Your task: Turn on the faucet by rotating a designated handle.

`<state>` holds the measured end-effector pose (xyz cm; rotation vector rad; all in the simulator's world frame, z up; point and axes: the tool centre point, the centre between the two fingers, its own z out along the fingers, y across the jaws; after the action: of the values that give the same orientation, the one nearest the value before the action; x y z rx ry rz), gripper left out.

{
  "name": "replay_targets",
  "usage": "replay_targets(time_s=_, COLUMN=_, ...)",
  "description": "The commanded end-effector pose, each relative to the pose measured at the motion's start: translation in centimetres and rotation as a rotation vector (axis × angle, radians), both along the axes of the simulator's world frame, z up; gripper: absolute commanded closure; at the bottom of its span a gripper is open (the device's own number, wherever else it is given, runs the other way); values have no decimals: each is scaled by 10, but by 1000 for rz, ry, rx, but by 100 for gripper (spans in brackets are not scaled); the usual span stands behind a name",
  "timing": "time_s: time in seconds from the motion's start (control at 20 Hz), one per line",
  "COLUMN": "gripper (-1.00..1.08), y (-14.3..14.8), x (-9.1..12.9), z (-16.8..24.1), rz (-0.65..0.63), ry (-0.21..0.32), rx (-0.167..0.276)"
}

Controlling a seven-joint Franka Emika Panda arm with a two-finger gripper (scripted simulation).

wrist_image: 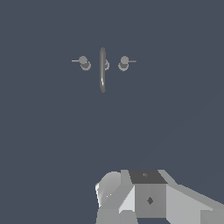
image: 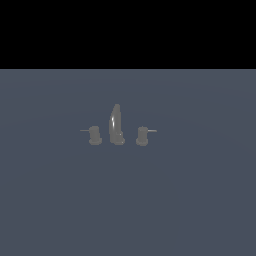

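Grey faucet [image: 117, 125]; handle [image: 142, 135] rod points right.

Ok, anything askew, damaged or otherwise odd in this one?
Nothing stands out. The faucet stands upright, spout between two posts; the handle has its rod pointing to the exterior view's right, its twin mirrored. No spill shows.

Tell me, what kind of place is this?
Probably a computer-made test scene, not a real room: just a flat grey floor, a small faucet with two handles, and black nothing behind.

exterior: frontal, distant | wrist: overhead, looking down | shared: faucet [image: 117, 126]
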<state>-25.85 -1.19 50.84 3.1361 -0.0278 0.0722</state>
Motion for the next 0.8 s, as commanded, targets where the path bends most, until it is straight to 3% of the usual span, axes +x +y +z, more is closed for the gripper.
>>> replay_targets(time_s=0.0, gripper=108, y=0, x=0, z=0, rz=0, ry=0, rx=0)
replay_targets(time_s=0.75, gripper=108, y=16, x=8, z=-4, rz=50, ry=19, rx=7)
